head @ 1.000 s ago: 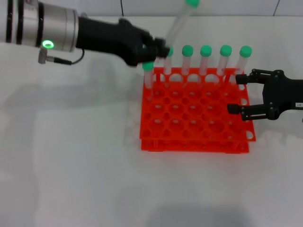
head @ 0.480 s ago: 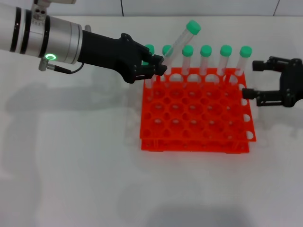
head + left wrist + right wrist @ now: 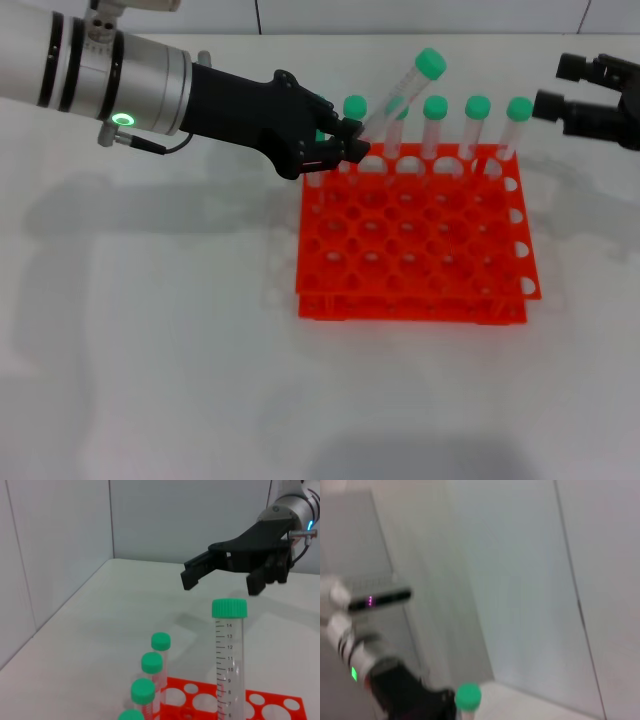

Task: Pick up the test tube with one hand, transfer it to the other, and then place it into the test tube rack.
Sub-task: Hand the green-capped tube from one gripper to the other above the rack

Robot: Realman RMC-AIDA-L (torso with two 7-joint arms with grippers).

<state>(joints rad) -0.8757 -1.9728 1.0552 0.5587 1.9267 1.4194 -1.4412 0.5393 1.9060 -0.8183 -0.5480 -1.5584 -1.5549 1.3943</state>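
A: Left gripper (image 3: pixel 345 152) clamps the test tube (image 3: pixel 400 90), tilted over the rack's (image 3: pixel 410 240) back row.

B: Several capped tubes (image 3: pixel 476 130) stand just beside it. Right gripper (image 3: pixel 572 92) hangs wide open, well apart.

Bright, even overhead lighting. Soft grey shadows lie on the white table (image 3: pixel 150 350) at 9 and 6 o'clock in the head view. The left wrist view is crisp. The right wrist view is blurred throughout, its green cap (image 3: pixel 468 697) smeared at 6 o'clock.
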